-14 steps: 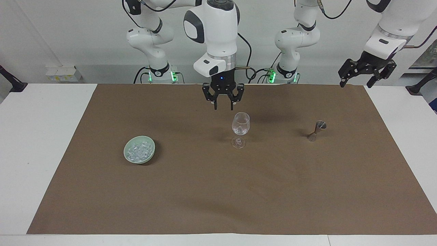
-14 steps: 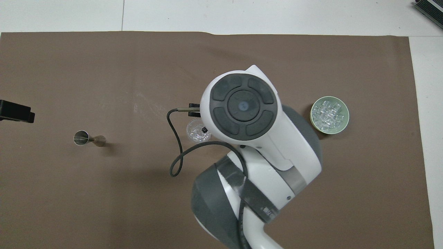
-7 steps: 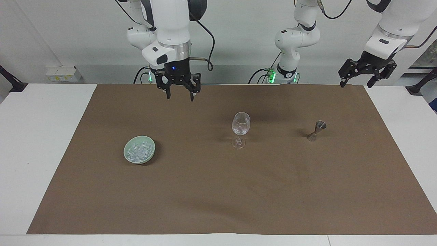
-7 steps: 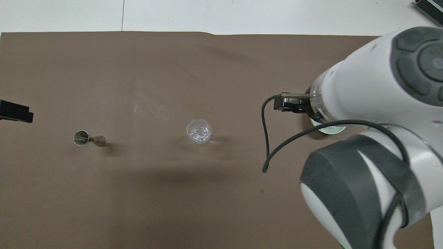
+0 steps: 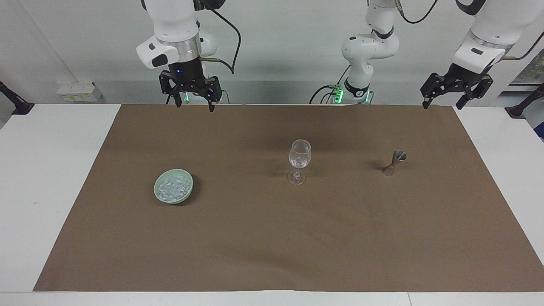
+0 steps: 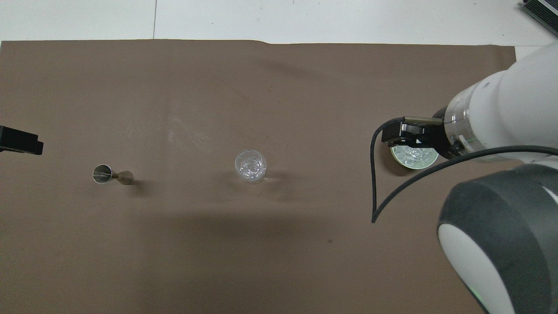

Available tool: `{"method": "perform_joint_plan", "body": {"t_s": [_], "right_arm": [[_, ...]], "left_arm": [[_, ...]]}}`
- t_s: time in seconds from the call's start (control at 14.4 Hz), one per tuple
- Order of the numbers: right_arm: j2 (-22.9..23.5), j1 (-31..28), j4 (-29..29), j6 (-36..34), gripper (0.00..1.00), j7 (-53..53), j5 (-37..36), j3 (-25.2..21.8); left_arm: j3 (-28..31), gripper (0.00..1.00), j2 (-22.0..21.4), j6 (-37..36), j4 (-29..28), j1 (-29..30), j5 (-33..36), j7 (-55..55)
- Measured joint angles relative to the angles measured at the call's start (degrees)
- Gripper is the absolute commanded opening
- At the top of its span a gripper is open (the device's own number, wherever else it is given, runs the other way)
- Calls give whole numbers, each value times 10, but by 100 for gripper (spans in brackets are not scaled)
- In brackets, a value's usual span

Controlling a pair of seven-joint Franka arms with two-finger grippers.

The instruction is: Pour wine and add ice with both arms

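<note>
A clear stemmed wine glass [image 5: 299,160] [image 6: 250,165] stands upright mid-mat, with glittering bits like ice low in its bowl. More ice [image 5: 172,187] [image 6: 412,153] is heaped in a pale green bowl [image 5: 187,192] [image 6: 420,163] toward the right arm's end. My right gripper [image 5: 192,103] hangs open and empty, high over the mat near the bowl; in the overhead view its wrist [image 6: 462,126] covers part of the bowl. My left gripper [image 5: 442,103] waits open and empty by the middle of the mat's side at the left arm's end. Wine is out of view.
A small metal jigger [image 5: 393,162] [image 6: 104,174] stands on the brown mat [image 5: 272,238] toward the left arm's end, level with the glass. White table [image 5: 46,178] borders the mat. A black cable [image 6: 379,192] trails from the right wrist.
My right gripper has opened, risen from over the wine glass and swung toward the right arm's end. The left arm, glass, bowl and jigger have not moved.
</note>
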Motion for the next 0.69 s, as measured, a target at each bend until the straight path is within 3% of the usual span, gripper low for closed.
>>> {"method": "perform_joint_plan", "body": {"t_s": [0.69], "right_arm": [[-16,-23,2,-19,100,-61,15,-58]], "left_arm": [[5,100,0,0,0,0,0,5]]}}
